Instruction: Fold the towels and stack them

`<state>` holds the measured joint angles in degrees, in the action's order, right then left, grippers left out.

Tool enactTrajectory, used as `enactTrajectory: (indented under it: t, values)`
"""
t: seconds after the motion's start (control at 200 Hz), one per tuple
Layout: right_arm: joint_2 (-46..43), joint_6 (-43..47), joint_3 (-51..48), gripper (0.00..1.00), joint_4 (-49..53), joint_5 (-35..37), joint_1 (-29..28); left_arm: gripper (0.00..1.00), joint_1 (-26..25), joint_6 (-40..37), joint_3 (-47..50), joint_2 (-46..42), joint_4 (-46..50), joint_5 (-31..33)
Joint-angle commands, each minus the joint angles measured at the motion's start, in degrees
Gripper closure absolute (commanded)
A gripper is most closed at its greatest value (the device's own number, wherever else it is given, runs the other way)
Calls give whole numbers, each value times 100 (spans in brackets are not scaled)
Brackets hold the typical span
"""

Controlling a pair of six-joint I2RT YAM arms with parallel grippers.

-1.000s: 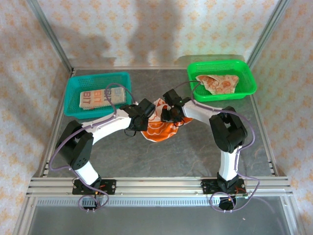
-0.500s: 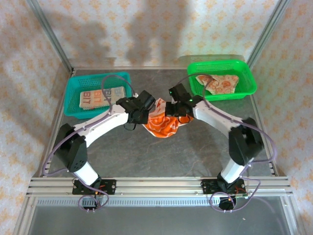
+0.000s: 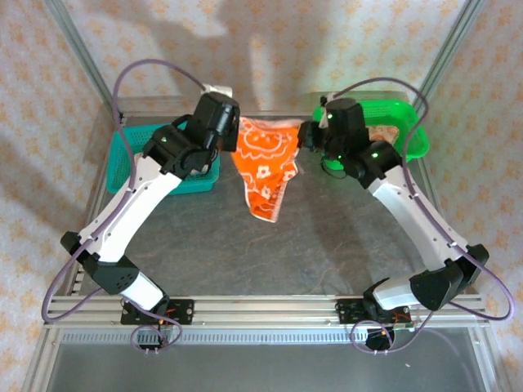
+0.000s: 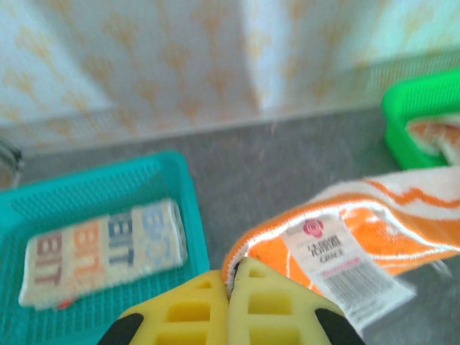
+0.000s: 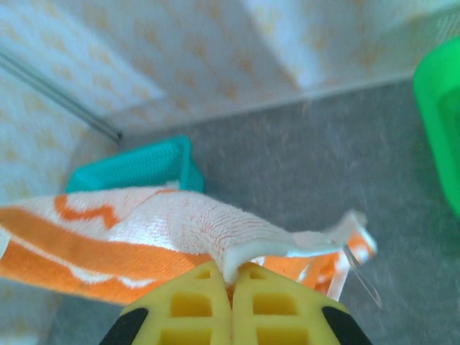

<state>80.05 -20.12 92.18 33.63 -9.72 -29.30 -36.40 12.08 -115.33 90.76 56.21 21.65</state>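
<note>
Step in hand: towel [image 3: 263,163] pinched at its two top corners and hung out between my arms above mid-table, orange lion-print face toward the top camera. My left gripper [image 4: 230,279] is clenched on the corner with the white care label [image 4: 338,262]. My right gripper [image 5: 231,277] is clenched on the other corner, cream edge bunched at the pads. The top edge looks fairly taut. The lower half narrows to a bunched tip, and I can't tell if that tip touches the table [image 3: 343,237]. I'd call this the spread-out before the first fold, task partway. One crumpled towel [image 4: 431,136] waits in the green basket [image 4: 402,108], and a folded cloth [image 4: 100,248] with block lettering lies in the teal basket [image 4: 195,230]. Next move, my guess: lower onto bare table, drag so the tip lays out flat, keep the corners apart. In the way: both baskets sit near on either side, my left arm hangs over the teal one, and the bunched lower end could land creased
</note>
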Motion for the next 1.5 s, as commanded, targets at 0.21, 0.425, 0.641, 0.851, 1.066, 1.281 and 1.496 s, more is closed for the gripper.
enactTrajectory:
  t: [0.21,0.425,0.641,0.851,1.066,1.281,1.496]
  values:
    - [679,206,1378,100,12,255,282,100,-32,-1052,-1653,806,5,745]
    - [270,66,1195,100,-58,-89,289,100,-69,-551,-1714,429,314,278]
    - [-602,-158,617,100,10,-288,249,100,-415,-314,-1355,-316,374,107]
    - [-1158,-346,540,100,470,-259,170,100,-822,-115,-1369,-638,506,186]
    - [-824,-422,911,100,896,-181,171,100,-884,-237,-1282,-596,429,516]
    - [153,-380,1363,100,867,-287,377,100,-230,-448,-1308,36,281,24]
    - [1846,-305,2432,100,710,-976,816,100,462,-877,-1363,1066,-401,-595]
